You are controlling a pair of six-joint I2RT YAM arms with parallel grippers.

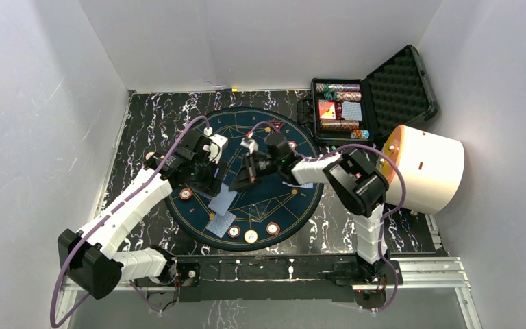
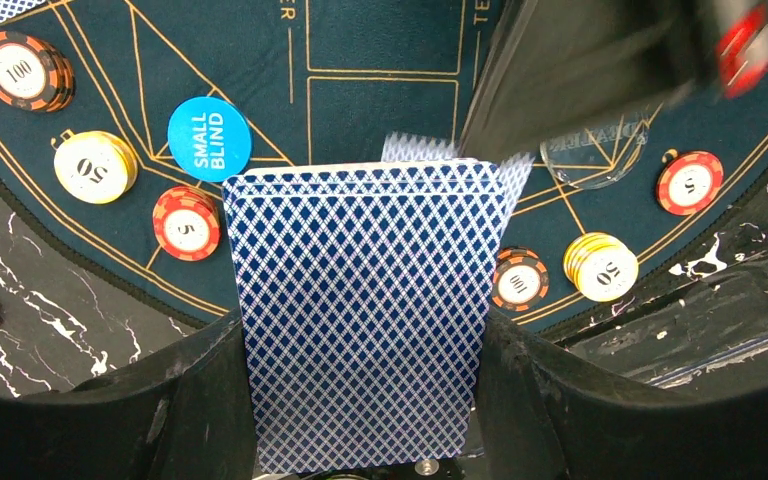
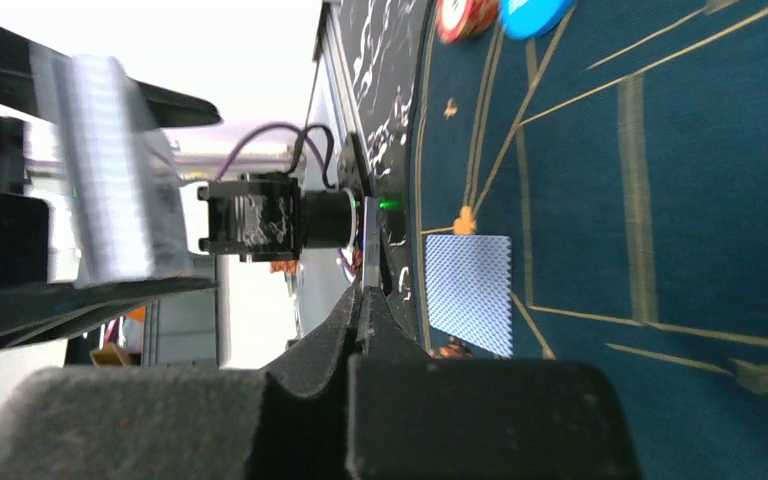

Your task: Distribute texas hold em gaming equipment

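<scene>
A deck of blue-backed playing cards point(image 2: 365, 310) stands between the fingers of my left gripper point(image 2: 365, 345), which is shut on it over the round blue mat point(image 1: 284, 205). My right gripper point(image 3: 365, 298) is shut at the deck's far right corner, pinching what looks like one thin card seen edge-on. From above, the deck point(image 1: 223, 199) sits between both grippers. Chip stacks marked 100 point(image 2: 25, 70), 50 point(image 2: 95, 167) and 5 point(image 2: 187, 222) ring the mat's edge beside a blue small blind disc point(image 2: 210, 138). Two cards lie flat on the mat.
An open black foam case point(image 1: 397, 86) with chip rows and card boxes stands at the back right. A big white cylinder with an orange end point(image 1: 428, 168) lies at the right. A clear dealer button point(image 2: 590, 155) lies on the mat. White walls enclose the table.
</scene>
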